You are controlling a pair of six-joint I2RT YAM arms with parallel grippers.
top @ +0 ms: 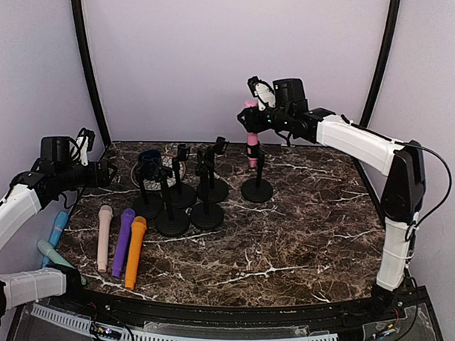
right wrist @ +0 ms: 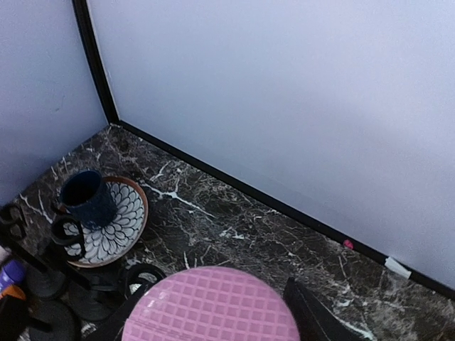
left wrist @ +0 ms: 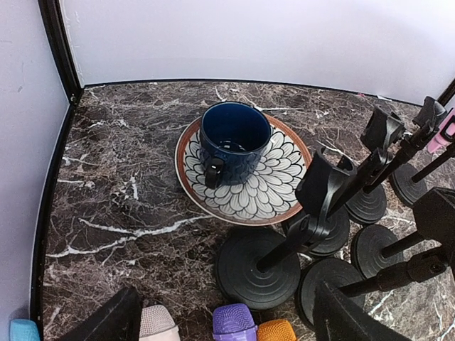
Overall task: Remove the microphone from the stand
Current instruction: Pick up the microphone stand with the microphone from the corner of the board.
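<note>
A pink microphone (top: 252, 145) stands upright in a black stand (top: 257, 188) at the back middle of the marble table. My right gripper (top: 253, 117) is at its top, and in the right wrist view the pink mesh head (right wrist: 210, 305) fills the space between the two dark fingers (right wrist: 313, 316), which are still closing around it. My left gripper (top: 100, 173) hovers at the left edge of the table, away from the stand. Its jaws (left wrist: 227, 323) are spread wide with nothing between them.
Several empty black stands (top: 181, 206) cluster left of the pink one. A dark blue cup (left wrist: 234, 135) sits on a flower-patterned plate (left wrist: 284, 192) behind them. Beige (top: 104, 237), purple (top: 123, 242), orange (top: 135, 251) and blue (top: 57, 236) microphones lie at the front left.
</note>
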